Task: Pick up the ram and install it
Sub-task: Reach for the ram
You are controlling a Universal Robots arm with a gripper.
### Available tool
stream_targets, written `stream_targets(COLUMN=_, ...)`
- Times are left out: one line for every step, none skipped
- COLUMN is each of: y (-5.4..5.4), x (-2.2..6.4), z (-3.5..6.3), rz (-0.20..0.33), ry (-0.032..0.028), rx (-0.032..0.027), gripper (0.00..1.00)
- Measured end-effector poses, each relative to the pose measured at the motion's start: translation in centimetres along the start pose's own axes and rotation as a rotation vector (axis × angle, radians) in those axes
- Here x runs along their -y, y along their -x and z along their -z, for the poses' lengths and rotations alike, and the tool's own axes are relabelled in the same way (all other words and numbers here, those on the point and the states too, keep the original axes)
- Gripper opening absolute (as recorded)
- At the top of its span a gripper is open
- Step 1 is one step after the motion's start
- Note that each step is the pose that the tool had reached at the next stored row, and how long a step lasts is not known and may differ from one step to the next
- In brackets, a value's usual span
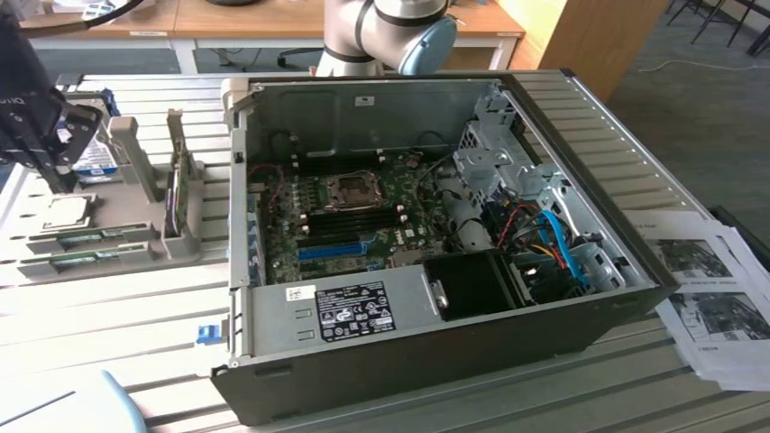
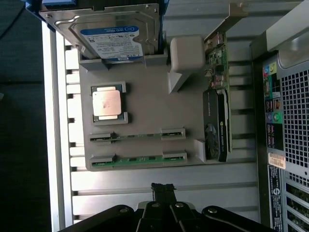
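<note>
Ram (image 2: 139, 159) is still parked in the gray tray (image 2: 154, 111), just ahead of the gripper (image 2: 163, 189), with its length laid side-on to it. Gripper's clamped fully shut, with nothing held.

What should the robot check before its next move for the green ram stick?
1. Ram lying in its tray holders: ok.
2. Gripper empty: ok, shut on nothing.
3. Jaws open for a grab: not ok, shut.
4. Gripper touching the ram: not ok, it hangs apart, off the tray's edge.
5. Computer case open, motherboard showing: ok.
6. Memory slots free: ok.
</note>
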State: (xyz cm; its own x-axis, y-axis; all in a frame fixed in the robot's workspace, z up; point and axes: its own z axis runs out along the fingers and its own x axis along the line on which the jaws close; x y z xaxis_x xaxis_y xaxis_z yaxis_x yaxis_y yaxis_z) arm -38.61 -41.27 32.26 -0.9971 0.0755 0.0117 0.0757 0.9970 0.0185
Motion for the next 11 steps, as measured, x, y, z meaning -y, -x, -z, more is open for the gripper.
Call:
stream_targets(y=-0.01, x=-0.15, z=-0.01, rz=0.000, ry=-0.0015, rx=0.0001, gripper=0.09)
stream_targets(y=-0.02, x=-0.23, z=-0.01, rz=0.000, ry=-0.0026, rx=0.0003, gripper=0.09)
stream_targets(y=-0.02, x=-0.24, z=-0.01, rz=0.000, ry=-0.0028, rx=0.0004, gripper=0.09)
stream_targets(y=-0.02, x=-0.24, z=0.00, rz=0.000, ry=-0.0029, rx=0.0004, gripper=0.09)
stream_targets(y=-0.02, x=-0.24, z=0.08, rz=0.000, ry=-0.0032, rx=0.0002, gripper=0.09)
stream_targets(y=-0.02, x=-0.25, z=0.25, rz=0.000, ry=-0.0034, rx=0.0003, gripper=0.09)
stream_targets(y=-0.03, x=-0.26, z=0.44, rz=0.000, ry=-0.0036, rx=0.0004, gripper=0.09)
stream_targets(y=-0.03, x=-0.26, z=0.60, rz=0.000, ry=-0.0039, rx=0.0004, gripper=0.09)
stream_targets(y=-0.03, x=-0.26, z=0.73, rz=0.000, ry=-0.0041, rx=0.0005, gripper=0.09)
stream_targets(y=-0.03, x=-0.26, z=0.80, rz=0.000, ry=-0.0042, rx=0.0005, gripper=0.09)
stream_targets(y=-0.03, x=-0.26, z=0.80, rz=0.000, ry=-0.0041, rx=0.0007, gripper=0.09)
